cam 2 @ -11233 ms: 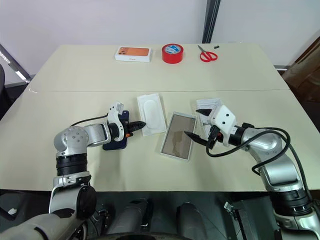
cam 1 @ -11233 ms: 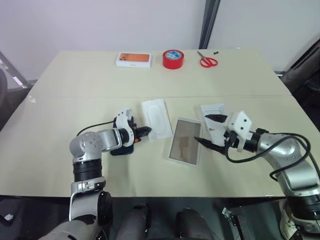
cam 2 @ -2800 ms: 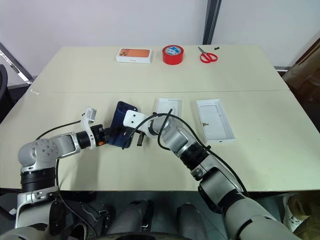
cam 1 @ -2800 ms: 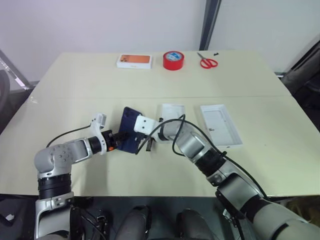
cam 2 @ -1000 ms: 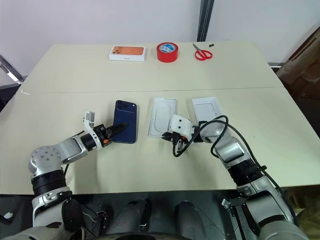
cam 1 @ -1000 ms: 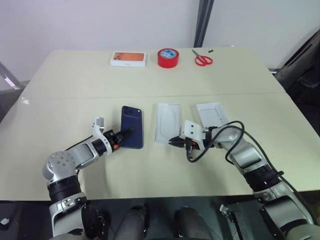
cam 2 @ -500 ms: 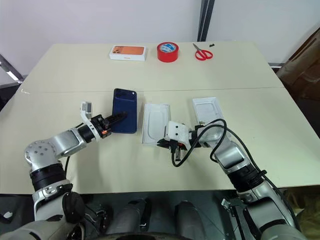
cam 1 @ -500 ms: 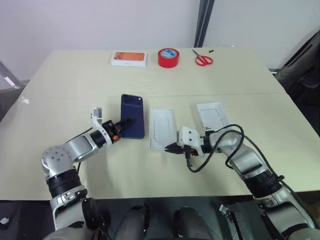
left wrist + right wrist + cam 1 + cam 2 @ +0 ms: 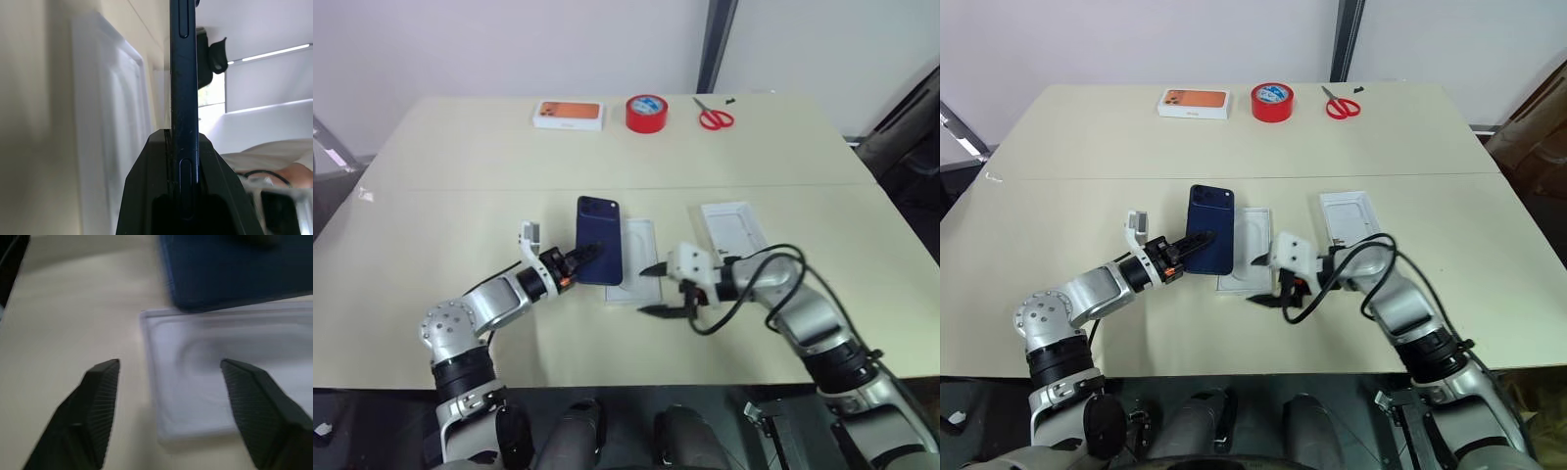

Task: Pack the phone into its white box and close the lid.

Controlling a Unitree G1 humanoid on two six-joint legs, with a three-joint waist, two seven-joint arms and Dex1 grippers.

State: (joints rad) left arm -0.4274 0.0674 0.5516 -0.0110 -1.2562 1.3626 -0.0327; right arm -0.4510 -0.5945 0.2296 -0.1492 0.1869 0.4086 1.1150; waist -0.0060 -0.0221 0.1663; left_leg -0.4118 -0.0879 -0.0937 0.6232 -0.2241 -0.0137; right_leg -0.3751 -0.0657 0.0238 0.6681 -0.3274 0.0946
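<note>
The right gripper (image 9: 654,290) hangs nearest, fingers spread wide and empty at the near end of the white tray (image 9: 636,260). Left of it, the left gripper (image 9: 579,257) clamps the phone's (image 9: 599,253) left edge, holding it above the tray's left side, probably for lowering in. Farther right, another white tray (image 9: 735,228) lies with open table (image 9: 460,211) around.

one phone (image 9: 599,253), two white trays (image 9: 736,227), one tape roll (image 9: 646,113), one scissors (image 9: 714,117).

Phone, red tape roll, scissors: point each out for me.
phone (image 9: 599,239): left eye view, middle of its dark blue back.
red tape roll (image 9: 647,114): left eye view, its red outer side.
scissors (image 9: 1343,108): right eye view, the red handles.
</note>
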